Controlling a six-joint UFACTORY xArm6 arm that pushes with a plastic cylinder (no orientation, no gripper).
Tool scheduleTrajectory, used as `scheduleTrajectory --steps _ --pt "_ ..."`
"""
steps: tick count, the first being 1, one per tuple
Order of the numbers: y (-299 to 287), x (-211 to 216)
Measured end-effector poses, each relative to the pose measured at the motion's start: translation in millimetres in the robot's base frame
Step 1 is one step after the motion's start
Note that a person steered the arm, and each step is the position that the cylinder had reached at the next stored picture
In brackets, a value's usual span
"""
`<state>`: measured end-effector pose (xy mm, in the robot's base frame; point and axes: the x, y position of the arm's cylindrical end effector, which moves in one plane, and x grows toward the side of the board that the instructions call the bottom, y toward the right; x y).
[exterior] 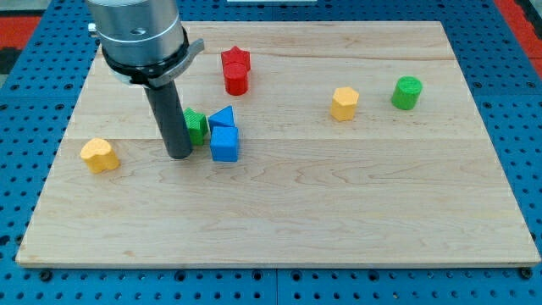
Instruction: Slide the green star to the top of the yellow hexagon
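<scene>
The green star (196, 125) is seen left of centre in the frame, only its left edge hidden behind the dark rod, so its shape can be clearly made out. My tip (179, 155) is placed just at the star's left and slightly below it, touching or nearly so; contact cannot be confirmed. No jaws are fitted to this arm, so nothing is held or clamped; only a push is possible.

The yellow hexagon (345, 103) is found well apart, toward the upper right of the frame, with a green cylinder (406, 92) further right. The goal spot lies above the hexagon, so the star must be driven rightward and a little upward. The tip is already set on the star's far side from the goal, which suits that direction.

The path is judged to be obstructed: two blue blocks (224, 135) lie just beside the star on its right, and a red star-like block (236, 71) sits above them. A yellow block (99, 155) rests on the table (356, 220) at far left.
</scene>
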<state>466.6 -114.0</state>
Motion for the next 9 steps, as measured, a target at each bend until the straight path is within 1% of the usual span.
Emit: scheduleTrajectory --steps 1,3,4,5,8,9 --pt "5 -8" --pt "-34 -66" --pt "-94 -75" --pt "-64 -94" --pt "106 -93" --pt "109 -76"
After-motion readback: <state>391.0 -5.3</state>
